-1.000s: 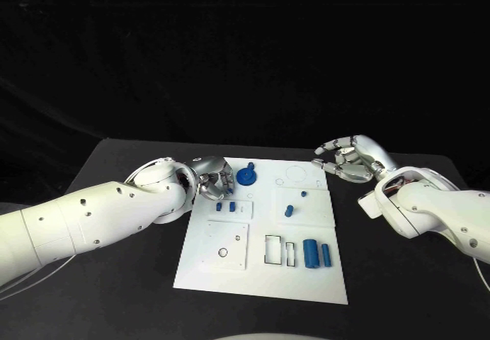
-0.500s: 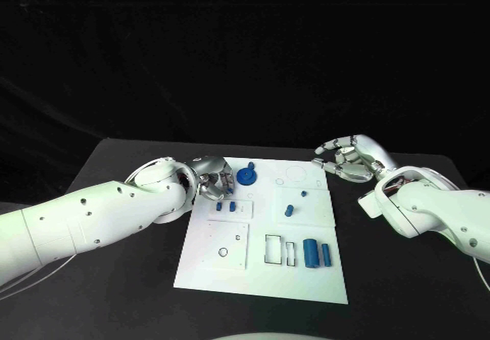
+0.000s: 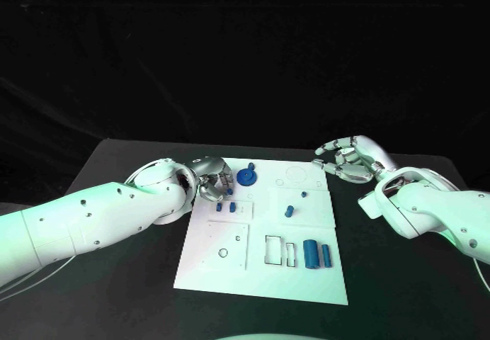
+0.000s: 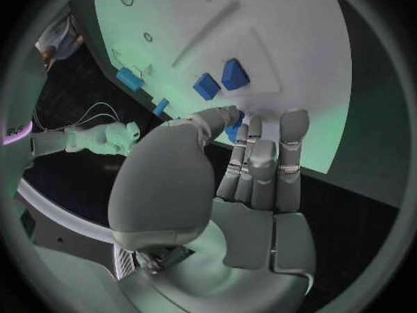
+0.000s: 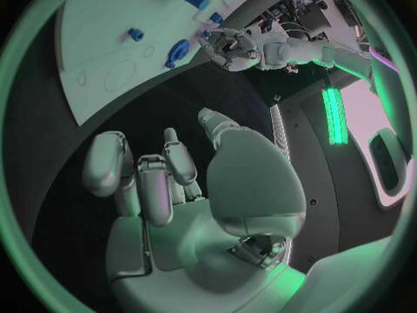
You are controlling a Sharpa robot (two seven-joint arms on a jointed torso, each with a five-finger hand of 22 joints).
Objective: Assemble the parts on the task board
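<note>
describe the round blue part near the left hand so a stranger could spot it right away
Start at the white task board in the middle of the black table. Go to its far end, just beside the left hand. The round blue part is disc-shaped with a stub on top, unlike the small blocks and cylinders nearer the robot.

Greenish light is washing over the scene; the background is staying black, and wrist views are bending at their rims.
</note>
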